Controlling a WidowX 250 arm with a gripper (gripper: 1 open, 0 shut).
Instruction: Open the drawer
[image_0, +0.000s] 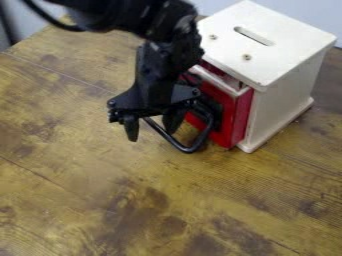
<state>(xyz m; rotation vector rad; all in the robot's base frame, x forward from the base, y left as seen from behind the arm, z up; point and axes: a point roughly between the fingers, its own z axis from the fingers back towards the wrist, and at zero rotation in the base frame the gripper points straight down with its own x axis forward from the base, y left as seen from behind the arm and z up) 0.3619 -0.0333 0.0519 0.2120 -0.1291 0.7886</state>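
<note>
And here we are at the wooden bench (80, 170), with the white cabinet (267, 70) standing at the back, over on the right side of the view. Its top shows a slot and a couple of small round holes, and its pale side panel runs down to the wood grain.

The red drawer (242, 118) sits in the cabinet's front, beneath the overhanging top, facing the robot. It's out a little way, folks: the upper edge shows past the cabinet's front. The big black loop handle (193, 148) sticks out from that front and curves low, close to the bench.

Now look at the black arm (127, 14), reaching in from the top left, with a dark cable looping beside it in the corner. It drops straight down to the tool (150, 127), which is right at the handle, fingertips pointing down. Part of the loop passes behind the tool, and the rounded end pokes out on the right, in plain sight.

The fingers are apart, so the tool is open! Is it touching the handle? From this angle, black on black, I cannot tell. What's certain is that the two overlap in the view, just in front of the drawer.
</note>
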